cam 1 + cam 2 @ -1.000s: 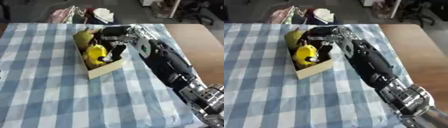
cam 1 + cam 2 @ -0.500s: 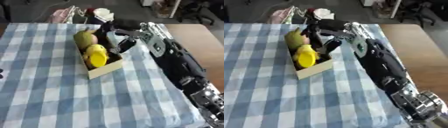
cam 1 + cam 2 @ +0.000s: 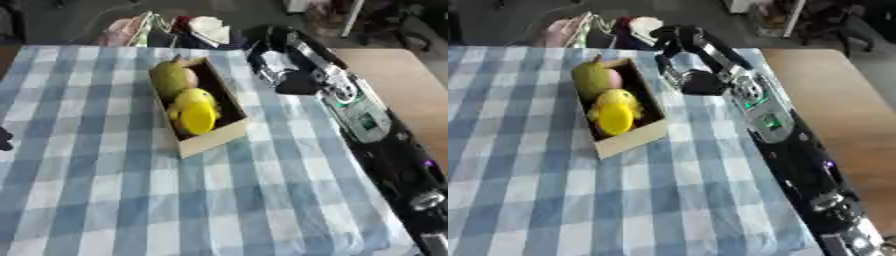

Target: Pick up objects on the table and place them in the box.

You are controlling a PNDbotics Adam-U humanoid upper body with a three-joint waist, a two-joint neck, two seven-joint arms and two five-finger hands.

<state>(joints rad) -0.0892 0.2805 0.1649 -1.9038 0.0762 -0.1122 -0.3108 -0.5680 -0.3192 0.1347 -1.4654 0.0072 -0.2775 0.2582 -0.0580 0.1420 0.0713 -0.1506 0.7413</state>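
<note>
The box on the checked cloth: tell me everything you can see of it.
The box is a small open-topped tan carton, cardboard by its look, lying askew on the blue-and-white checked tablecloth. Inside lie a yellow object at the near end and a greenish rounded one behind it. The right hand is beside its far end, apart from it.

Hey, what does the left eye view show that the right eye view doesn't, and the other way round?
Only the left eye view shows a small dark shape at its left edge, over the checked cloth.

Both views show the right hand whole, raised beyond the box's far right corner.

Both show the cardboard box holding a yellow toy and a greenish pear-shaped thing, plus the bare wooden tabletop on the right.
</note>
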